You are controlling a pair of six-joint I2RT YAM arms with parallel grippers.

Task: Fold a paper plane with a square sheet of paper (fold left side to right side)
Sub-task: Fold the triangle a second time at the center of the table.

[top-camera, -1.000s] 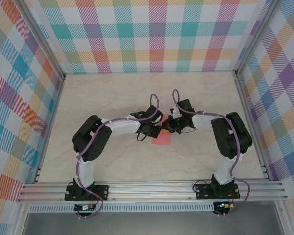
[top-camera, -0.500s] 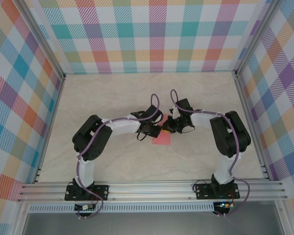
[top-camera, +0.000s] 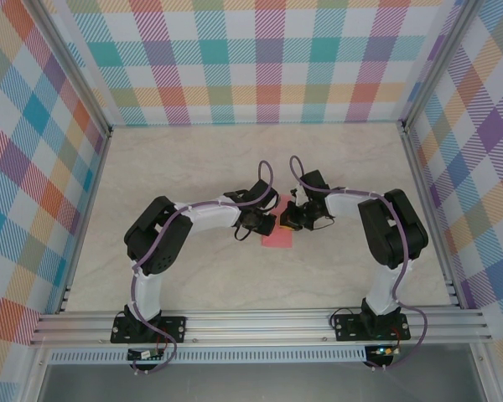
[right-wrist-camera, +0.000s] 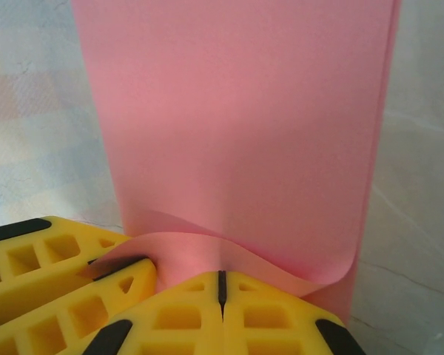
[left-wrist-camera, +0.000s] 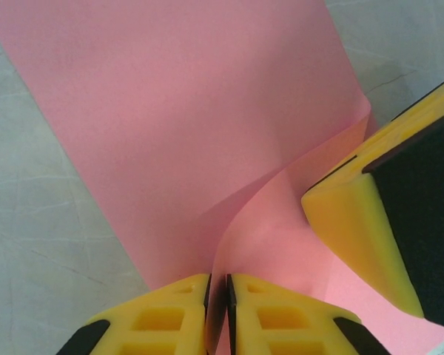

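- The square sheet of paper (top-camera: 277,239) lay near the middle of the table, partly folded over into a band. In the top view we saw its long axis run from 12 to 6 o'clock.
- In the left wrist view the band stretched away toward 12 o'clock, and one layer rose in a curl at its near end.
- The left gripper (left-wrist-camera: 217,310) had its fingers slightly open around that raised edge of the paper.
- The right gripper (right-wrist-camera: 222,285) had its fingers closed, their tips against the curled near edge.
- In the top view we saw the two grippers just beside each other over the paper, the left one at 9 o'clock of the right.
- The tabletop (top-camera: 193,159) was pale and marble-patterned.
- Pastel plaid walls (top-camera: 260,59) stood on three sides, and an aluminium rail (top-camera: 260,322) crossed at 6 o'clock.
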